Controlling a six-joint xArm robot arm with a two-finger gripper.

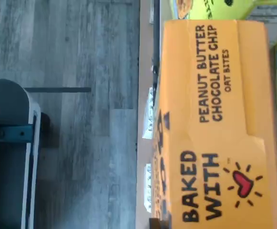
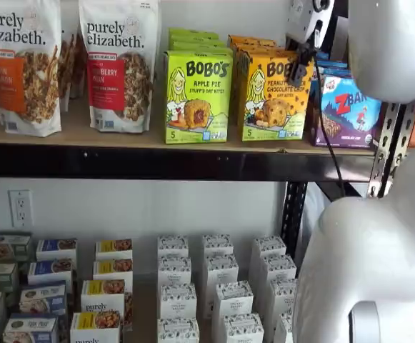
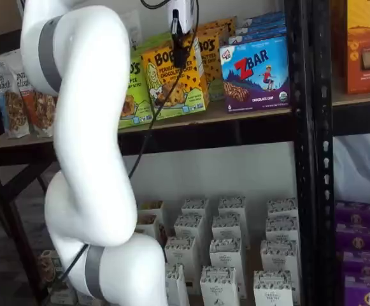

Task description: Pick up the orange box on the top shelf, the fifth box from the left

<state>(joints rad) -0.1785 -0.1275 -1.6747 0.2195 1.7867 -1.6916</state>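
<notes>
The orange box (image 2: 273,96) stands upright on the top shelf (image 2: 121,136), between a lime-green carton and a blue box; more orange cartons stand behind it. In both shelf views my gripper (image 2: 298,71) comes down from above, its black fingers closed on the upper edge of the orange box (image 3: 172,80), with no gap showing. There the box leans slightly, its base still on the top shelf (image 3: 248,109). Much of the wrist view's right half is filled by an orange panel of the box (image 1: 214,124) reading "Peanut Butter Chocolate Chip", close under the camera.
A lime-green Apple Pie carton (image 2: 198,96) stands just left of the orange box and a blue ZBar box (image 3: 256,73) stands on its right. Granola bags (image 2: 118,64) sit further left. White boxes (image 2: 221,293) fill the lower shelf. A black upright (image 3: 305,127) rises at the right. My white arm (image 3: 89,159) stands before the shelves.
</notes>
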